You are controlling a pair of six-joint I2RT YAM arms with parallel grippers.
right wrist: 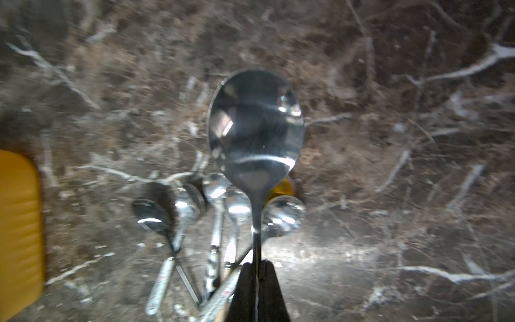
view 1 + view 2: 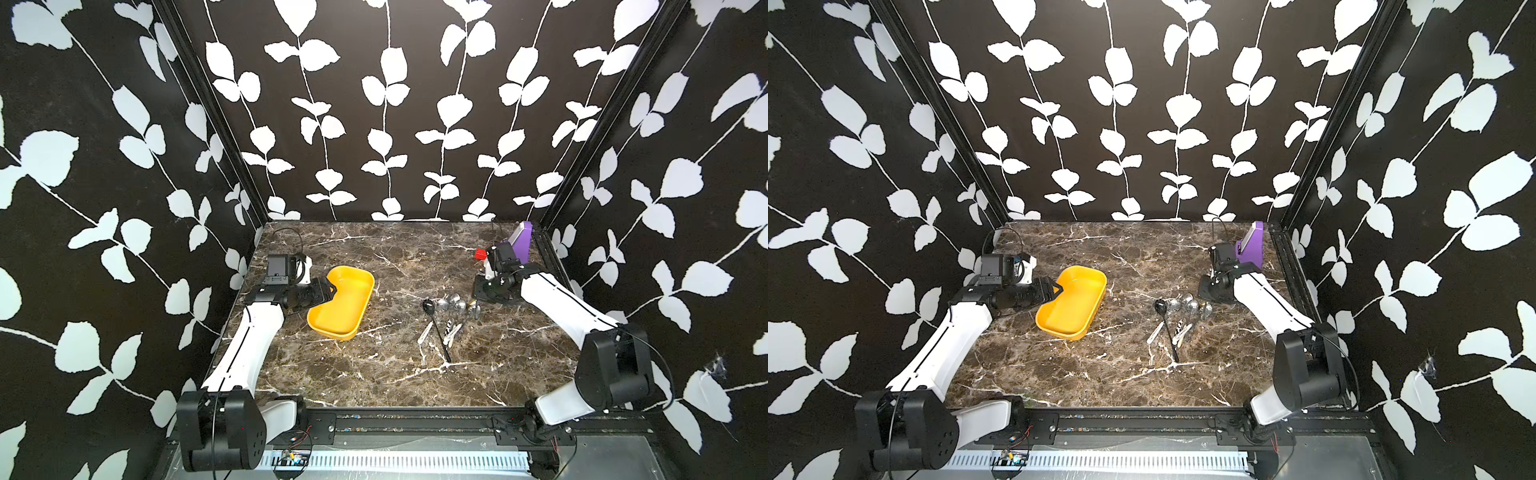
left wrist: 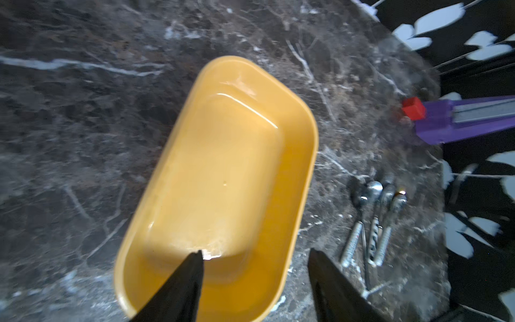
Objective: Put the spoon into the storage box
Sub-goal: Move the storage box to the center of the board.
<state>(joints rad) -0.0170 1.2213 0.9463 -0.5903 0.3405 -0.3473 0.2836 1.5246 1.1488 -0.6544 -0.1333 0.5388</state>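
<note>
The white-and-black left arm (image 2: 245,345) reaches forward, low and bent at the elbow, its black left gripper (image 3: 255,252) spread wide. The right arm (image 2: 557,299) stretches inward, its right gripper (image 1: 257,263) pinched onto a shiny steel spoon (image 1: 255,125) by the thin handle, bowl ahead of the claw.

This is a robot lab test cell. A left arm (image 2: 245,345) and a right arm (image 2: 561,303) are mounted on a black rail (image 2: 415,426) along the front of a marble-print tabletop (image 2: 374,374). Leaf-print walls (image 2: 386,104) on black frame posts (image 2: 208,104) box the bench in on three sides. A slotted cable duct (image 2: 415,461) runs in front of the rail.
</note>
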